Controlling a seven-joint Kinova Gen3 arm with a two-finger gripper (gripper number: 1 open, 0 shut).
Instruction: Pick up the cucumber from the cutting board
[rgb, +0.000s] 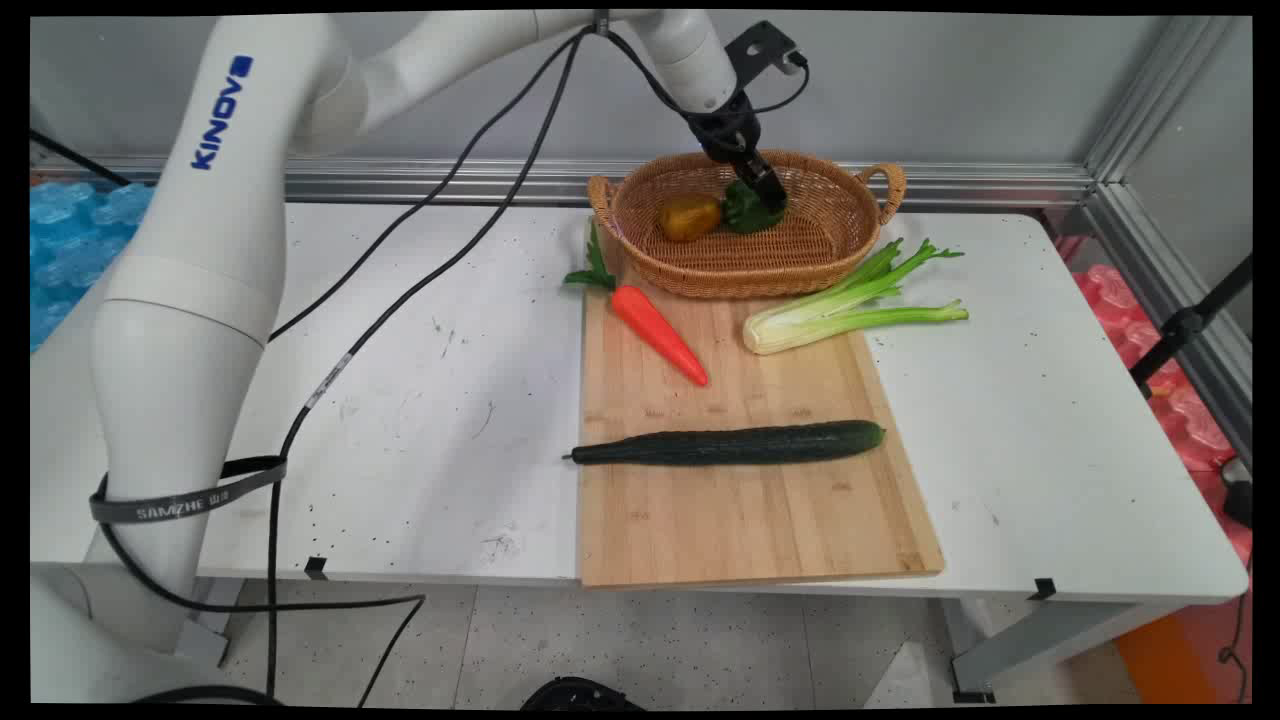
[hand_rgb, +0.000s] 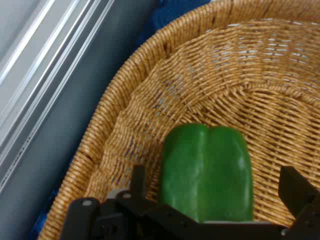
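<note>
Gripper (hand_rgb: 215, 200), fingers spread, straddles the green pepper (hand_rgb: 207, 172) in the wicker basket (rgb: 820, 250). Pepper likely light, smooth, slippery; best grasped across its broad sides. Yellow-brown fruit (rgb: 689, 217) at its 9 o'clock.

one oval woven wicker basket with two handles (rgb: 820, 250) (hand_rgb: 150, 100). one glossy green bell pepper (rgb: 745, 210) (hand_rgb: 207, 172). one brownish-yellow pear-shaped fruit (rgb: 689, 217). one orange carrot with a green top (rgb: 655, 331). one pale green celery stalk bunch (rgb: 850, 305). one long dark green cucumber (rgb: 730, 444). one light bamboo cutting board (rgb: 750, 500). one white table (rgb: 420, 400).
</note>
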